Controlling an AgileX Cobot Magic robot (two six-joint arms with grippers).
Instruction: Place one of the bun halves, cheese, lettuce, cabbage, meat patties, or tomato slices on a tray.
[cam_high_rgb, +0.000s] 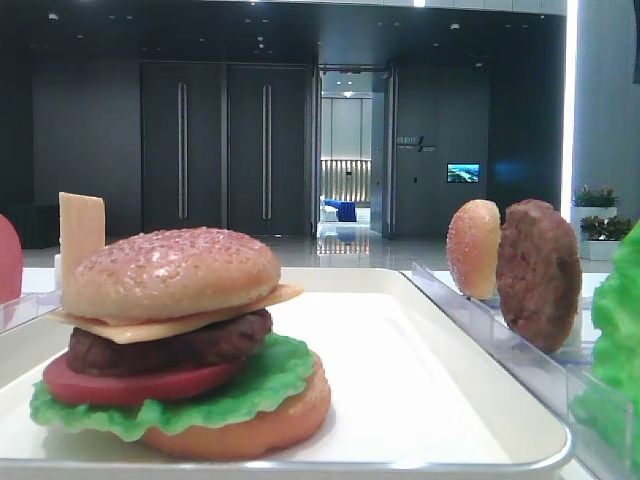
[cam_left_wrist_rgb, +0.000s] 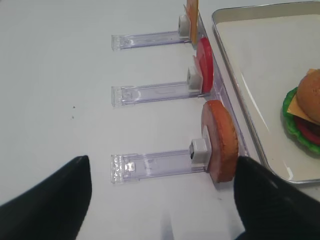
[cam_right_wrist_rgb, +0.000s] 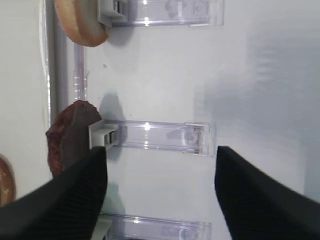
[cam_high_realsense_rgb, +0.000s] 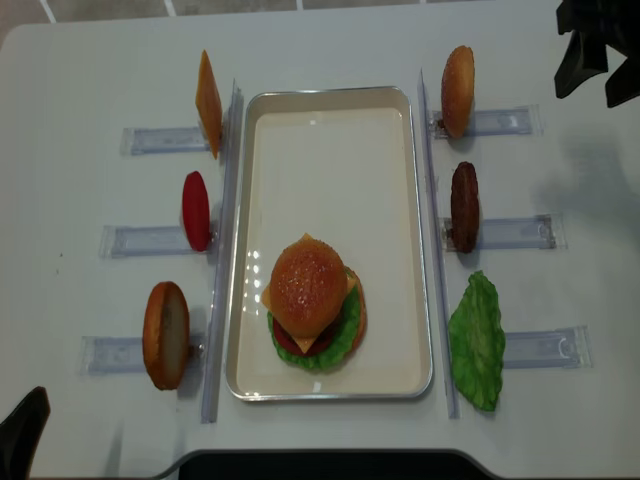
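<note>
Burger stack stands on the tray (cam_high_realsense_rgb: 420, 250), toward its near end: bottom bun, lettuce (cam_high_rgb: 250, 385), tomato slice (cam_high_rgb: 120, 385), meat patty (cam_high_rgb: 170, 345), cheese (cam_high_rgb: 170, 325), and the domed top bun (cam_high_realsense_rgb: 307, 285) capping it. Judged from this, the assembly looks complete or nearly so.

Spares sit upright in clear racks (cam_high_realsense_rgb: 515, 232) on the desk (cam_high_realsense_rgb: 80, 60) on both sides of the tray. Right side: a small bun half (cam_high_realsense_rgb: 458, 90), a spare patty (cam_high_realsense_rgb: 464, 206), a spare lettuce leaf (cam_high_realsense_rgb: 477, 340). Left side: a cheese slice (cam_high_realsense_rgb: 208, 103), a tomato slice (cam_high_realsense_rgb: 196, 210), a flat bun half (cam_high_realsense_rgb: 165, 334).

Right hand (cam_right_wrist_rgb: 160, 195): released, fingers partly open, nothing between them. In the overhead view it hangs at the far right corner (cam_high_realsense_rgb: 597, 50), well apart from the tray. Its wrist view looks down on the rack row; the spare patty (cam_right_wrist_rgb: 70, 142) lies just beyond its left-of-frame finger, edge-on, its disc face across the rack's long axis.

Left hand (cam_left_wrist_rgb: 160, 200): spread and also empty, raised well above the near left desk corner (cam_high_realsense_rgb: 22, 425). The flat bun half (cam_left_wrist_rgb: 220, 140) stands edge-on just ahead of it, between finger line and tray rim.

Judgement: if another piece is wanted, the left hand is nearer the flat bun half and the right nearer the patty and small bun; either would need to close across the disc's thin edge.
</note>
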